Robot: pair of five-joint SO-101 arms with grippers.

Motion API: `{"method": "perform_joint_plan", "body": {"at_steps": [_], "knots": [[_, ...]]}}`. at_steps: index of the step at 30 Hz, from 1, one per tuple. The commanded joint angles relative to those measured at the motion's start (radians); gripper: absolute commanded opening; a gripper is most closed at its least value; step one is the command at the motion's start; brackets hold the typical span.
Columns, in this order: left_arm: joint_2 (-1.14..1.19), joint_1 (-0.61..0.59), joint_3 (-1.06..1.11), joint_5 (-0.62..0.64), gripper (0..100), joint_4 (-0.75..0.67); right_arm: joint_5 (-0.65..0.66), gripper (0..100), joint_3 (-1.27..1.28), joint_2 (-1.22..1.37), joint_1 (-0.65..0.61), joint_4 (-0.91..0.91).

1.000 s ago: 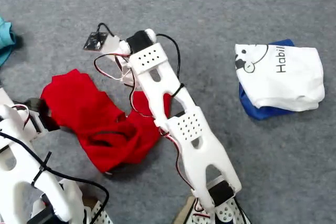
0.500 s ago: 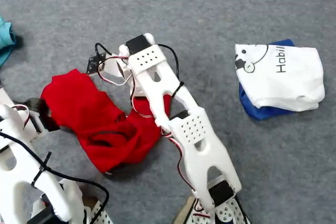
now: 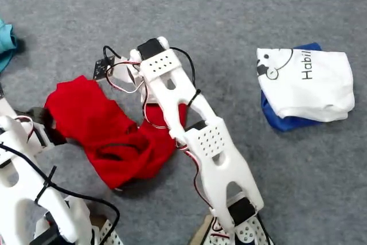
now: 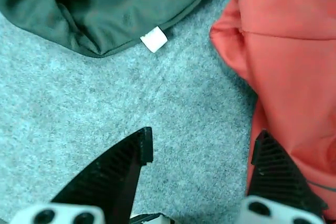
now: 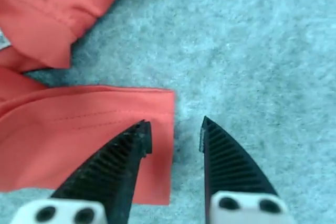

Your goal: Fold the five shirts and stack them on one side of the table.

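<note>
Bright, even light — probably from overhead, soft shadow edging the red shirt [image 3: 109,136]

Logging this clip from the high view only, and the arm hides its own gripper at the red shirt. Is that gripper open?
Observer: Yes, the right gripper is open, one finger above the red shirt at its straight edge, the other above bare table.
Operator: And the left gripper?
Observer: The left gripper is open too, over bare table, with the red shirt beside one finger.
Operator: Anything else near it?
Observer: A dark green shirt with a white tag lies just ahead of it.
</note>
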Motion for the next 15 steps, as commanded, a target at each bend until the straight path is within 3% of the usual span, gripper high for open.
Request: {"method": "perform_joint_plan", "body": {"at_steps": [1, 15], "knots": [[-0.015, -0.003, 0.017, -0.002, 31, -0.026, 0.009, 16.7, -0.015, -0.045, -0.022, -0.029], [-0.015, -0.009, 0.014, -0.005, 31, -0.031, 0.009, 16.7, -0.189, 0.151, -0.021, 0.029]]}}
